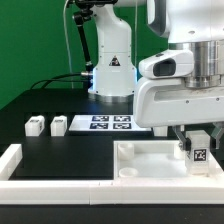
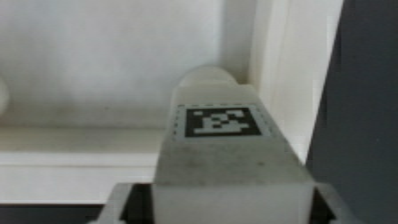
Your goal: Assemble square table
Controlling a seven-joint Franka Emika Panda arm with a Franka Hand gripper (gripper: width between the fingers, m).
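Note:
The white square slab (image 1: 148, 160) lies at the front right of the black table, ribs up, against the border wall. My gripper (image 1: 200, 138) is shut on a short white leg (image 1: 200, 153) with a black-white tag and holds it upright over the slab's corner at the exterior view's right. In the wrist view the leg (image 2: 217, 130) fills the middle between my gripper's (image 2: 222, 208) jaws, its tip pointing at the slab (image 2: 89, 100). Whether the leg touches the slab is hidden. Two more tagged legs (image 1: 35, 126) (image 1: 58, 126) lie at the exterior view's left.
The marker board (image 1: 110, 123) lies flat in the middle of the table in front of the arm's base (image 1: 112, 75). A low white border wall (image 1: 12, 160) runs along the front and the exterior view's left.

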